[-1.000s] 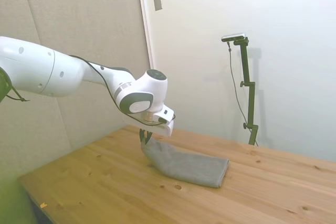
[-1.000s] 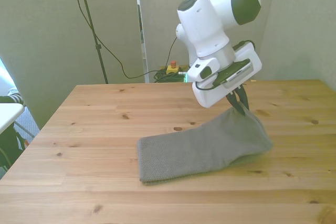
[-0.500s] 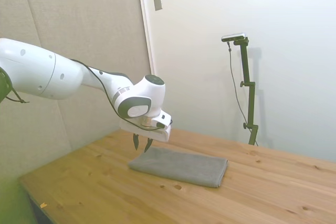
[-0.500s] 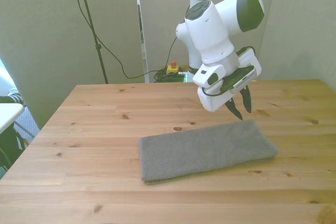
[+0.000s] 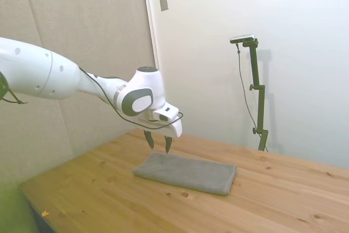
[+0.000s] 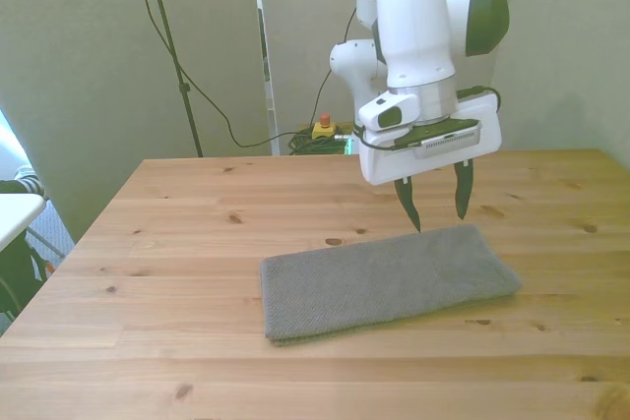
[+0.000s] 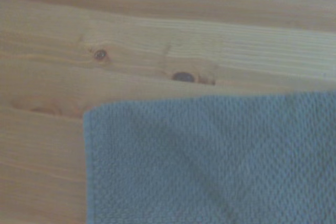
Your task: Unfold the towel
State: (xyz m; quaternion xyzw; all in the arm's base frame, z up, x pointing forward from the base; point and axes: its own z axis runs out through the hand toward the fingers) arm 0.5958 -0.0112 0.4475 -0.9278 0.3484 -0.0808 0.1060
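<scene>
The grey towel (image 6: 384,280) lies flat and folded on the wooden table (image 6: 177,233), a long rectangle (image 5: 186,172) in the side view. My gripper (image 6: 434,212) hangs open just above the towel's far edge, toward the front view's right end, touching nothing. In the side view the gripper (image 5: 158,143) stands over the towel's left end, its two dark fingers apart and pointing down. The wrist view shows one corner of the towel (image 7: 210,161) on bare wood, with a faint diagonal crease across it.
A tripod stand (image 6: 175,56) with a cable stands behind the table at the front view's left. A yellow and red button box (image 6: 323,128) sits on the floor behind. A person's sleeve (image 6: 18,184) shows at the left edge.
One second ago my gripper held the towel's end lifted. It let go, the towel dropped flat, and the gripper has since turned and opened wider above that end.
</scene>
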